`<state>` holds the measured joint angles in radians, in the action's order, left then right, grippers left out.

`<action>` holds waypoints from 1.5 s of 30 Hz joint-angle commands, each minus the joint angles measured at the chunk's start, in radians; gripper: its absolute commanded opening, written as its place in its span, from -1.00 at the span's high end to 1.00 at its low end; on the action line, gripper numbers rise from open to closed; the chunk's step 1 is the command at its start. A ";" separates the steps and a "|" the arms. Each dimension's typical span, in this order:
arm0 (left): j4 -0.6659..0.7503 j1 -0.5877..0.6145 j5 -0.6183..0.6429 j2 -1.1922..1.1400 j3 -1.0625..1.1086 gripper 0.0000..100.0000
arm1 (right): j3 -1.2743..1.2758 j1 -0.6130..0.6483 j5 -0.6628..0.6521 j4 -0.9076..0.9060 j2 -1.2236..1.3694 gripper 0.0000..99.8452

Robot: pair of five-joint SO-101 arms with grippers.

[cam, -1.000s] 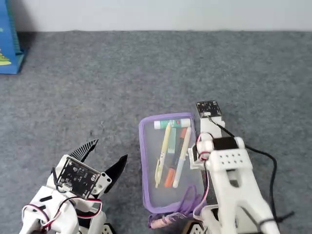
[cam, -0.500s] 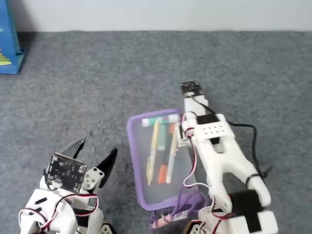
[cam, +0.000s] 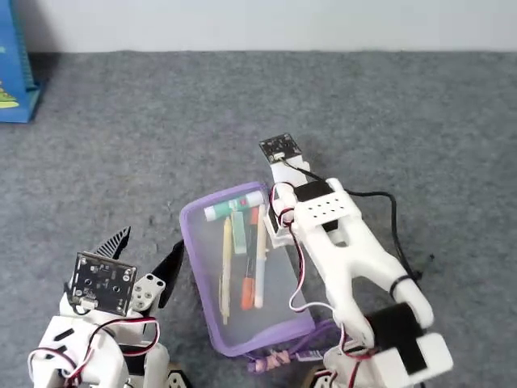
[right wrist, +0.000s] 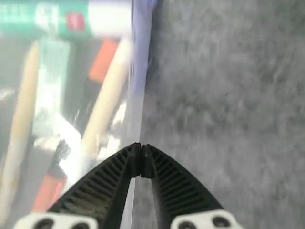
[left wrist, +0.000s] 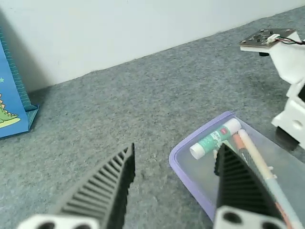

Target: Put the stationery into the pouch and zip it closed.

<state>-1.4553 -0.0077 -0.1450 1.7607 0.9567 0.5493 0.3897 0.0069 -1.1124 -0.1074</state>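
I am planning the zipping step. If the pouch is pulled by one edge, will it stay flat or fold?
The pouch looks like thin clear plastic, so it will probably fold where the right gripper presses against its rim. The pens inside likely weigh down the rest.

I find the pouch (cam: 208,267), clear with purple edging, lying flat and skewed on the grey carpet (cam: 121,121). Inside, a green-and-white glue stick (cam: 234,206) lies crosswise at the far end. Below it, lengthwise and side by side, lie a cream pen (cam: 225,275), an orange marker (cam: 249,279) and a white pen (cam: 262,267).
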 commanded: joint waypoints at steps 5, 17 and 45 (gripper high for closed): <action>0.014 0.008 0.009 0.003 -0.005 0.48 | -0.057 -0.001 0.003 -0.325 -0.237 0.98; 0.015 0.000 0.009 0.003 -0.005 0.48 | -0.049 0.047 -0.008 -0.677 -0.231 0.98; 0.015 0.000 0.009 0.003 -0.004 0.48 | 0.198 0.246 -0.008 -0.318 -0.223 0.98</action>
<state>-1.4553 -0.0077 -0.1450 1.7607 0.9567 0.7488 0.6398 0.0069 -1.5083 -0.3360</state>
